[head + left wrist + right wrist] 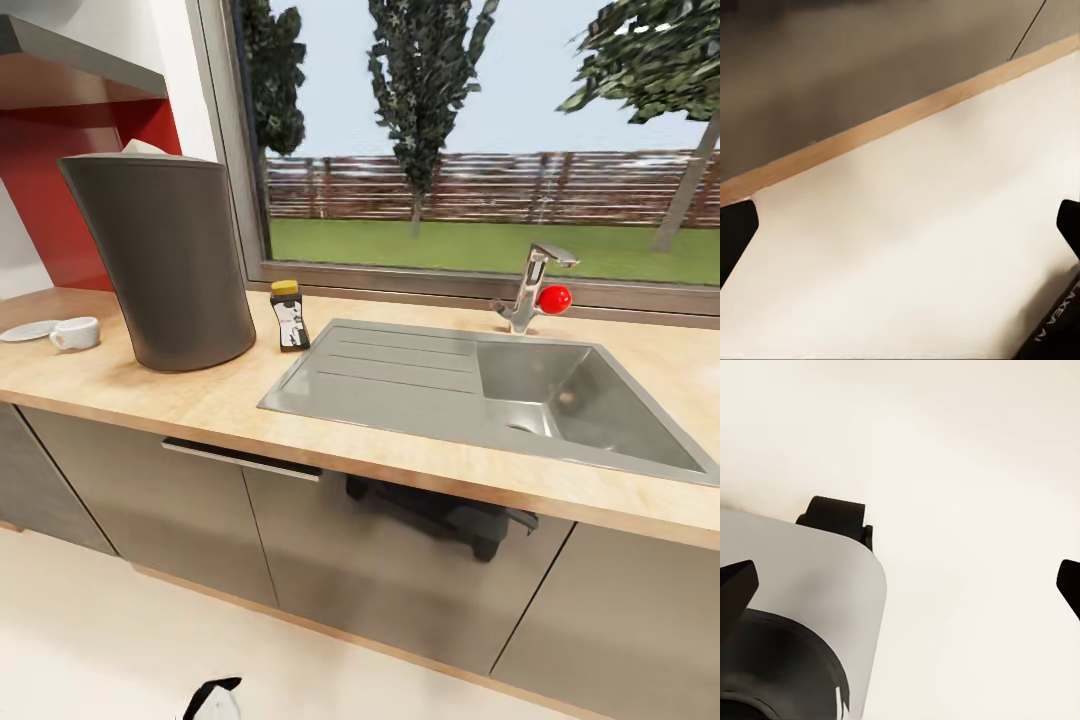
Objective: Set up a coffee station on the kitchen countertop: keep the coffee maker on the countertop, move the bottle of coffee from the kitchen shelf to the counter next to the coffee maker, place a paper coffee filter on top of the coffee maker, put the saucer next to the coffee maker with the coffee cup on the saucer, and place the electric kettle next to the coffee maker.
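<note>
The tall dark grey coffee maker (165,260) stands on the kitchen countertop (200,405) at the left, with the pale tip of the paper coffee filter (148,148) on its top. Just right of it is the bottle of coffee (289,315), yellow-lidded. To its left sits the white coffee cup (77,333), beside the saucer (28,330) rather than on it. The electric kettle and kitchen shelf are out of view. My left gripper (900,232) is open over the floor by the cabinet plinth. My right gripper (900,585) is open and empty above the floor.
A steel sink (480,390) with a draining board is set into the counter at the right, with a tap (530,285) and red knob behind it. Glossy grey cabinets (200,520) run below. Part of the robot base (795,622) is under the right gripper.
</note>
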Robot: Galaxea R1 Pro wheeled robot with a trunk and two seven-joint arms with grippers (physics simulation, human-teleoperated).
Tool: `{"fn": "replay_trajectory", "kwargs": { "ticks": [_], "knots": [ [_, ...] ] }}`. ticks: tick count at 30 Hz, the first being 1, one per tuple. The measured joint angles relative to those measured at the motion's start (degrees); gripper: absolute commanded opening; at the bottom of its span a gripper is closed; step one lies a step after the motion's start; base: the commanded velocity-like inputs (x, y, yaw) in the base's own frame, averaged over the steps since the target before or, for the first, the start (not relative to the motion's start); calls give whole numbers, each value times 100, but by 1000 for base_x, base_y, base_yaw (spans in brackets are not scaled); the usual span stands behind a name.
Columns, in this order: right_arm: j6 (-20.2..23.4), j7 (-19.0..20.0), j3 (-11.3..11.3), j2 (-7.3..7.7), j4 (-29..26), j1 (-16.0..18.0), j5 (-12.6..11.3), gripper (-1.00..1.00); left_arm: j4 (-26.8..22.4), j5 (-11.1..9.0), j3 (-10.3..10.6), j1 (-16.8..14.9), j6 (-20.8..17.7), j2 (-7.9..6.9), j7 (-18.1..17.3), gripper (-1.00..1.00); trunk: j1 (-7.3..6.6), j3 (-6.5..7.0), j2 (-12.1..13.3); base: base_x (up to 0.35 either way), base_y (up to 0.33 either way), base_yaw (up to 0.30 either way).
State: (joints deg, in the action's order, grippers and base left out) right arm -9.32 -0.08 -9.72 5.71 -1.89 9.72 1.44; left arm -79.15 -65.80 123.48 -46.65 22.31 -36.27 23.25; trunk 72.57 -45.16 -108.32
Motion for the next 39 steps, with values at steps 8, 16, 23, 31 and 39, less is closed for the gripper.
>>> {"fn": "replay_trajectory", "kwargs": {
  "ticks": [8, 16, 23, 31, 39],
  "knots": [
    [0, 0, 7, -1, -5, 0, 0, 100, 644, -347, -536, 218, -11, 103, 145, 100, 0, 0, 0, 0, 0, 0],
    [0, 0, 8, -1, -5, 0, 0, 100, 1756, -800, -1791, 242, -60, 258, 1311, 100, 0, 0, 0, 0, 0, 0],
    [0, 0, 7, -1, -1, 0, 0, 100, 4008, -936, -3741, 1039, -99, 1331, 1594, 100, 0, 0, 0, 0, 0, 0],
    [0, 0, 7, -1, -4, -1, 0, 100, 6987, -938, -7724, 1652, -152, 2727, -674, 100, 0, 0, 0, 0, 0, 0],
    [-1, 0, 7, -1, -2, -1, 0, 100, 7655, -945, -8530, 1754, -160, 2978, -1817, 100, 0, 0, -1, 0, 0, 0]
  ]
}}
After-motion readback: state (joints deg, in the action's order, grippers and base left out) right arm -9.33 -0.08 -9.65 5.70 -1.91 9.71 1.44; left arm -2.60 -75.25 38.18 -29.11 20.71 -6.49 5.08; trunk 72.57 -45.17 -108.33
